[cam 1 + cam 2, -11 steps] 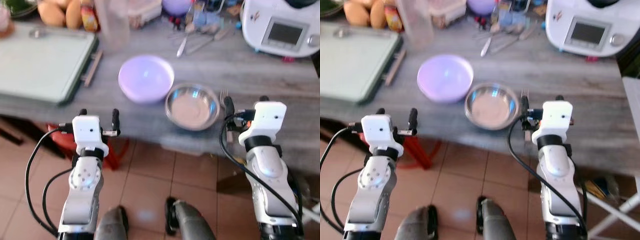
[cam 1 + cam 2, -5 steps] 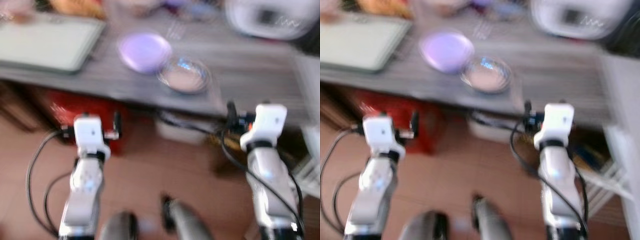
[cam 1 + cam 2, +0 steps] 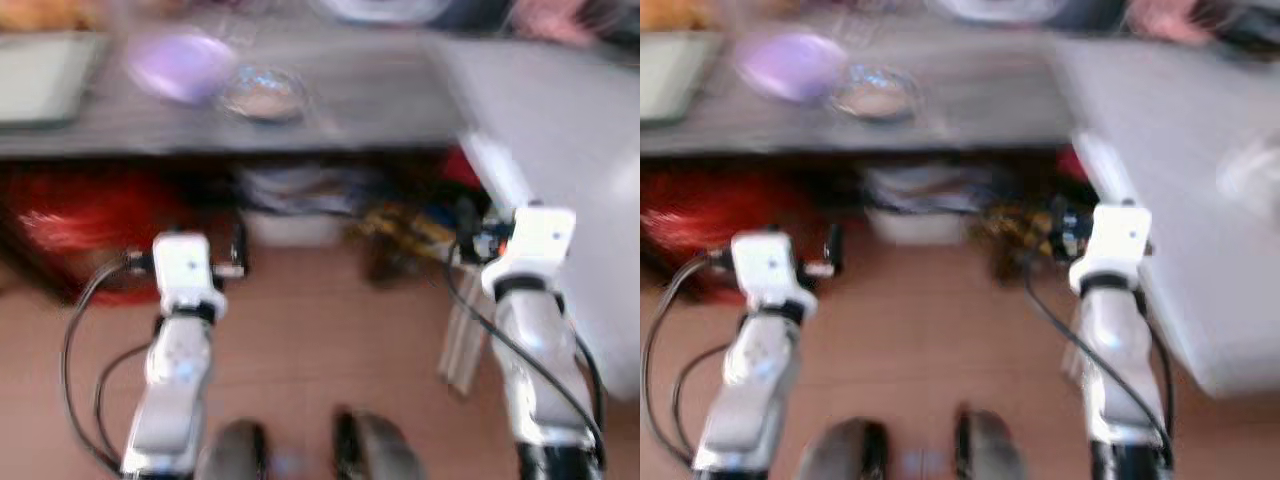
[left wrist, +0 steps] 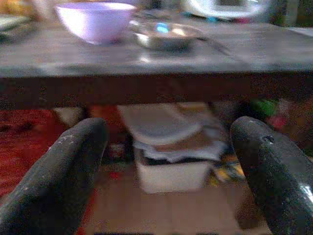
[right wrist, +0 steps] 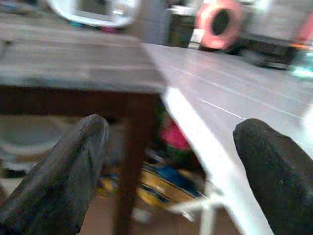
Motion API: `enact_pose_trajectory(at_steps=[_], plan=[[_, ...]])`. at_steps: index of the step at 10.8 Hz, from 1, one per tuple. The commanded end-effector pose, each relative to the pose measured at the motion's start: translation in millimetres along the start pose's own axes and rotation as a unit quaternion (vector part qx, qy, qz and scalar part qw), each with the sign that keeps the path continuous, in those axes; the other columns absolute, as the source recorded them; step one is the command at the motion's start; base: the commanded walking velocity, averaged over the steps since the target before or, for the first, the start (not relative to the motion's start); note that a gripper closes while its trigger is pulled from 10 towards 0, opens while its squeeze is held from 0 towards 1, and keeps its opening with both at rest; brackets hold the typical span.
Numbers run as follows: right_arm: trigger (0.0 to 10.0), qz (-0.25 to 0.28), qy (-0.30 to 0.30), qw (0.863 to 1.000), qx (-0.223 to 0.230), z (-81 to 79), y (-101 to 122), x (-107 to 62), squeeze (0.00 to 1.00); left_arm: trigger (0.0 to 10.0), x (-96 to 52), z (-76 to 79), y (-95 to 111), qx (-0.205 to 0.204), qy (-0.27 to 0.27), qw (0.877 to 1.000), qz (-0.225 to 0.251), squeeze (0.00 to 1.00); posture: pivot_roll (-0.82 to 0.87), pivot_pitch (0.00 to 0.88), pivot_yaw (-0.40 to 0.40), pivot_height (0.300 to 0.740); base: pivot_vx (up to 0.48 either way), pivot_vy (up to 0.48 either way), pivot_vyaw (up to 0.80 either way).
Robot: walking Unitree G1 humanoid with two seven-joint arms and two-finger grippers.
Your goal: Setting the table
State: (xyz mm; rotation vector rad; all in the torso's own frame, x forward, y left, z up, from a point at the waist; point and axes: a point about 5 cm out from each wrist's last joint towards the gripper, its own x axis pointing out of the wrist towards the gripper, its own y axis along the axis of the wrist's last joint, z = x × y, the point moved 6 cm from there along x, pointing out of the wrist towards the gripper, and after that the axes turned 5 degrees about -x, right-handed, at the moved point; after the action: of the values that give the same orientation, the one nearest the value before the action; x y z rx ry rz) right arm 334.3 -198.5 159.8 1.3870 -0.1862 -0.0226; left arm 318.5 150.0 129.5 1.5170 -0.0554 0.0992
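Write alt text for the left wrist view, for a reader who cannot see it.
The left gripper, jaws open and empty, points at the edge of a grey wooden table holding a lilac bowl beside a steel bowl. Under the table sits a white box with clutter on it.

The tabletop runs across the far side of the scene, with the floor before it. On the tabletop the bowl stands to the left, and the metal bowl sits just beside it on its right. A board lies further left on the same tabletop. A second table stands to the right, its near corner reaching toward the right arm. Under the tabletop, a box rests on the floor with a stool to its left. The left gripper and right gripper hang over the floor, before the tabletop's edge, well apart from the bowls.
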Motion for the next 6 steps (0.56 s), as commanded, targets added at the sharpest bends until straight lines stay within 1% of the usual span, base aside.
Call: enact_pose_trajectory(at_steps=[1, 3, 4, 5, 6], plan=[[10.0, 0.009, 0.011, 1.0, 0.008, -4.7, 5.7, 1.5, 0.0, 10.0, -2.0, 0.0, 3.2, 0.0, 0.001, 1.0, 0.007, 0.0, -0.06, 0.197, -0.051, 0.74, 0.0, 0.0, 0.0], [10.0, 0.008, 0.016, 1.0, 0.015, -7.2, 4.8, -0.2, 0.0, 10.0, -5.8, 8.9, 5.8, -0.01, -0.025, 1.0, 0.009, 0.0, -0.06, 0.204, -0.051, 0.74, 0.0, 0.0, 0.0], [10.0, 0.005, 0.02, 1.0, 0.014, -8.5, 2.9, -1.1, 0.0, 10.0, -9.5, 13.6, 4.5, -0.01, -0.037, 0.999, 0.008, 0.0, -0.06, 0.204, -0.051, 0.74, 0.0, -0.24, 0.0], [10.0, 0.006, 0.024, 1.0, 0.007, -9.5, 3.7, -0.8, 0.0, 10.0, -10.3, 15.6, 5.0, -0.014, -0.041, 0.999, 0.008, 0.0, -0.06, 0.207, -0.051, 0.74, 0.0, -0.405, 0.0], [10.0, 0.016, 0.031, 0.999, -0.001, -11.8, 7.4, -0.5, 0.0, 10.0, -10.4, 17.7, 5.9, -0.015, -0.045, 0.999, 0.01, 0.0, -0.06, 0.207, -0.051, 0.74, 0.0, -0.446, 0.44]])
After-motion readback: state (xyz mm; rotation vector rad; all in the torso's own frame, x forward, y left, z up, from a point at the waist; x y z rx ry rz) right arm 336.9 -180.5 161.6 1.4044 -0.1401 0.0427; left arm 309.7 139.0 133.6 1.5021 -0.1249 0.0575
